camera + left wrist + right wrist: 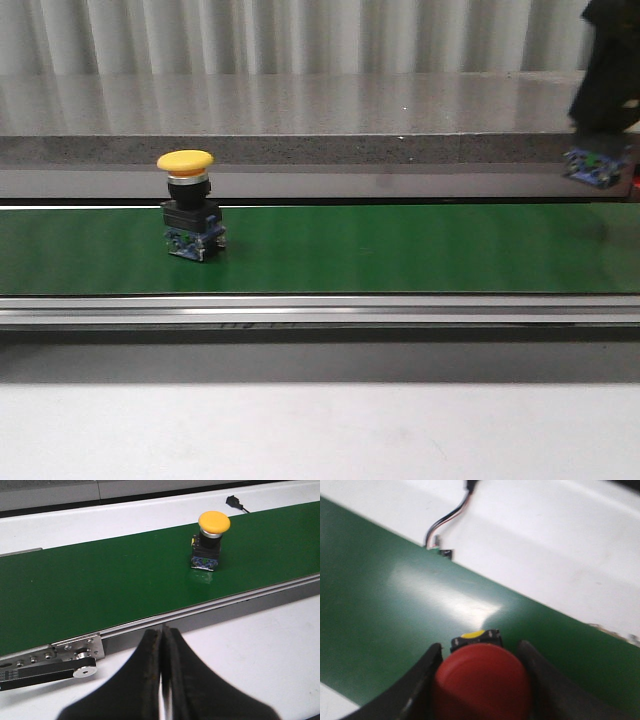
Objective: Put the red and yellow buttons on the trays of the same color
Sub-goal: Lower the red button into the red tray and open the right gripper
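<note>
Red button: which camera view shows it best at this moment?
The right wrist view: the red button fills the foreground between the right end effector fingers, above the green belt. The front view shows only a blue-based part under the dark arm at the far right edge, its cap unseen. The left wrist view shows just the yellow button.

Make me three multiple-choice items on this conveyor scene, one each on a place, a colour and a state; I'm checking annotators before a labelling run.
1. Where does the yellow button stand?
A. On the green belt, toward its left in the front view
B. On the grey counter behind the belt
C. Between the left tool's fingers

2. What colour is the cap of the button at the right tool?
A. Yellow
B. Red
C. Blue

3. How is the left tool?
A. Wide open
B. Shut on the yellow button
C. Shut, holding nothing

Key: 1 A, it stands upright on the belt; 2 B, the red button fills the gap between that tool's fingers; 3 C, its fingers meet with nothing between.
</note>
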Controlling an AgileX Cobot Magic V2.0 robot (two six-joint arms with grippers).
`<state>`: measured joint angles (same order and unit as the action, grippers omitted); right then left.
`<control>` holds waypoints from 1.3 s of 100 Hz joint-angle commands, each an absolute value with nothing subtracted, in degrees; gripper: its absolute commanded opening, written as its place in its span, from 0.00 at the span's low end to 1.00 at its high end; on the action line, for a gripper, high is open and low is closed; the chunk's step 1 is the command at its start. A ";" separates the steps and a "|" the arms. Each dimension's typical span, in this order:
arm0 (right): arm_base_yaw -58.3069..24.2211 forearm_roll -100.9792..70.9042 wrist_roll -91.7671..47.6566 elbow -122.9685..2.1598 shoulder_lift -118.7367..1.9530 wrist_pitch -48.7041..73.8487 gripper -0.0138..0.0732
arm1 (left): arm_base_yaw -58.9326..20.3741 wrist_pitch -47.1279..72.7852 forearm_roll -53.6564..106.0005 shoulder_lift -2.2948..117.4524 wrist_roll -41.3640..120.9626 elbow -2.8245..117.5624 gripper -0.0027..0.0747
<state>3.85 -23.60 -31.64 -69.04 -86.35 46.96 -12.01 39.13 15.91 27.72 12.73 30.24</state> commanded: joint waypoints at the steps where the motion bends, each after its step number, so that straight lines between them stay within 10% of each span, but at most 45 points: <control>1: 9.36 -25.20 -29.29 -70.87 -83.23 42.83 0.22 | -12.58 35.64 17.37 28.08 12.90 31.70 0.01; 51: 29.23 -23.26 -26.49 -70.87 -86.88 36.30 0.22 | -12.58 35.64 17.37 28.08 12.90 31.70 0.01; 130: 30.15 -24.82 -26.44 -70.87 -100.76 26.78 0.22 | -12.58 35.64 17.37 28.08 12.90 31.70 0.01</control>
<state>29.70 -22.87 -26.41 -69.04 -102.37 30.48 -12.01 39.13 15.91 27.72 12.73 30.24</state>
